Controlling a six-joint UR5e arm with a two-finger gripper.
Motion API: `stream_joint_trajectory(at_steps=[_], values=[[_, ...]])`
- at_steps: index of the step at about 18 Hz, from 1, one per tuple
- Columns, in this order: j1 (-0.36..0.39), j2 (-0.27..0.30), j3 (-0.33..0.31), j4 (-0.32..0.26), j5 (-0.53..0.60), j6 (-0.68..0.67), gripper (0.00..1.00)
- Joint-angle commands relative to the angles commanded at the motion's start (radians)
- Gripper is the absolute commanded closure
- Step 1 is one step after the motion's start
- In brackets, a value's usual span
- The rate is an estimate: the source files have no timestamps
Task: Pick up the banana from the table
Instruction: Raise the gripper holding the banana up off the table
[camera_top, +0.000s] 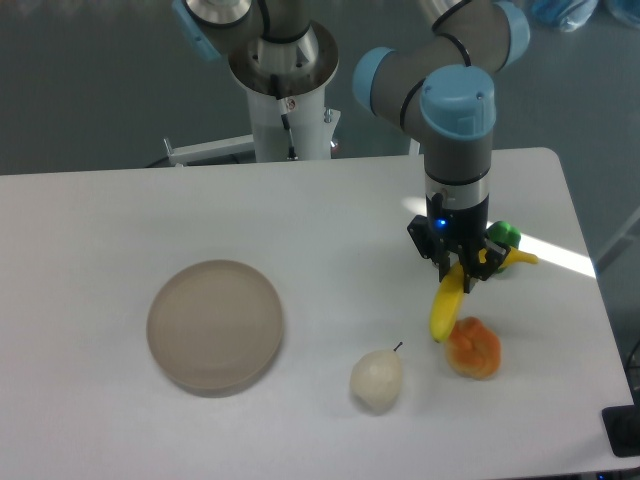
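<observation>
The bright yellow banana (446, 306) hangs slanted between the fingers of my gripper (457, 274) at the right of the white table (330, 220). The jaws are closed on its upper end. Its lower tip points down and to the left, just beside the orange fruit. I cannot tell whether that tip still touches the tabletop. The top of the banana is hidden by the fingers.
A lumpy orange fruit (474, 348) lies right next to the banana's lower tip. A pale pear (377, 379) with a stem lies left of it. A round beige-grey plate (215, 325) sits at the left. A small green object and a yellow one lie behind the gripper, partly hidden.
</observation>
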Motion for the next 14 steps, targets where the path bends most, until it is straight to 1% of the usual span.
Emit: stream_joint_trajectory(at_steps=[5,14], values=[[-0.002,-0.003,-0.012,0.0,0.002,0.0,0.75],[-0.002,-0.018,-0.003,0.006,0.002,0.002,0.75]])
